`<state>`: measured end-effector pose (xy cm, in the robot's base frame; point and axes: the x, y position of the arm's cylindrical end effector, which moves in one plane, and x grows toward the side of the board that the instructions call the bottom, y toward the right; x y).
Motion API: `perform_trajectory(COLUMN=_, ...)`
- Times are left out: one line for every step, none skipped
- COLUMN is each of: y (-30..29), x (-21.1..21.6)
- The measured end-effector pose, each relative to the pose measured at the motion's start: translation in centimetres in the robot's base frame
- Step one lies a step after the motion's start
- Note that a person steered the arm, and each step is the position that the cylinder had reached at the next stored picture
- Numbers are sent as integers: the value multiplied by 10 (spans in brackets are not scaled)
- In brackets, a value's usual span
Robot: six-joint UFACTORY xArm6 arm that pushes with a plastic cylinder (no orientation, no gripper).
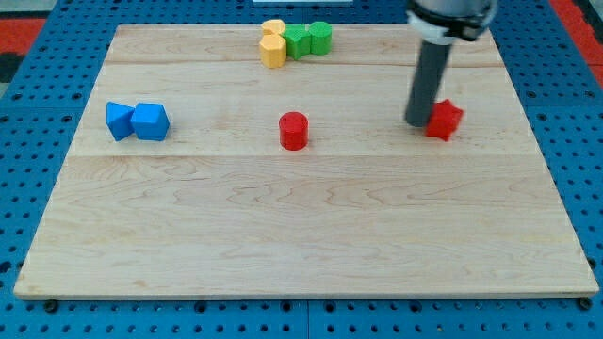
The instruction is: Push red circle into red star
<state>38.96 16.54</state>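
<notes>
no writing visible; my tip (418,123) touching red star (445,120), red circle (294,130) well apart.

Obstacle check, wooden board (301,245).

My tip (420,122) sits just at 9 o'clock of the red star (444,120), touching or nearly so. It stands in the lane between the star and the red circle (294,130); the board between tip and circle is otherwise bare.

At 12 o'clock edge: two yellow blocks (273,43) and two green blocks (310,40), clustered tight.

At 9 o'clock: two blue blocks (138,121), side by side.

Whole 6 o'clock half is open wood.
</notes>
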Motion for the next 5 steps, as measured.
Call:
perform_trajectory(y=3, x=23)
perform_trajectory(y=-35, x=64)
perform_trajectory(y=-128, x=56)
perform_trajectory(y=-207, x=56)
perform_trajectory(y=-208, x=42)
